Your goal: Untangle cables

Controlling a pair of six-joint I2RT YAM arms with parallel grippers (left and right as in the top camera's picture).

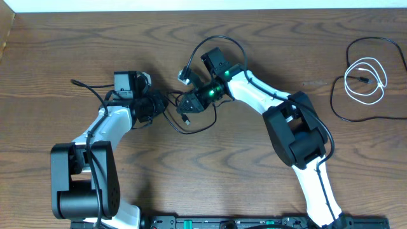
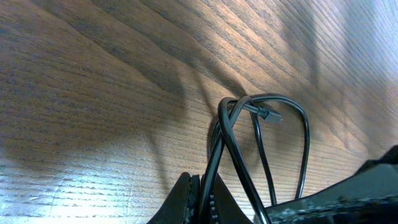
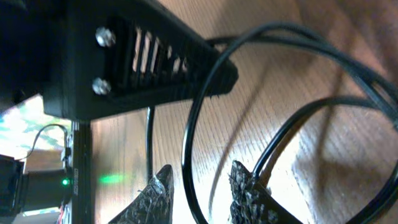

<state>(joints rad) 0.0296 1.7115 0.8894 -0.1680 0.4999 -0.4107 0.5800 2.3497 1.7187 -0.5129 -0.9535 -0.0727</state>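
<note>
A thin black cable (image 1: 191, 129) loops on the wooden table between the two arms, with a small plug (image 1: 186, 119) at one end. My left gripper (image 1: 166, 104) is shut on this cable (image 2: 227, 134), which rises from its jaws (image 2: 200, 180) into a loop ending in the plug (image 2: 268, 115). Facing it from the right, my right gripper (image 1: 189, 103) is open. The black cable (image 3: 189, 124) runs through the gap between its fingers (image 3: 200, 171) without being pinched. The white cable (image 1: 384, 77) lies coiled at the far right, away from both grippers.
Another thin black cord (image 1: 335, 102) curves around the white coil at the right edge. The left gripper's black slotted jaw is close in front of the right gripper. The arms' own thick wires arc over the right wrist (image 1: 216, 41). The arm bases stand along the front edge.
</note>
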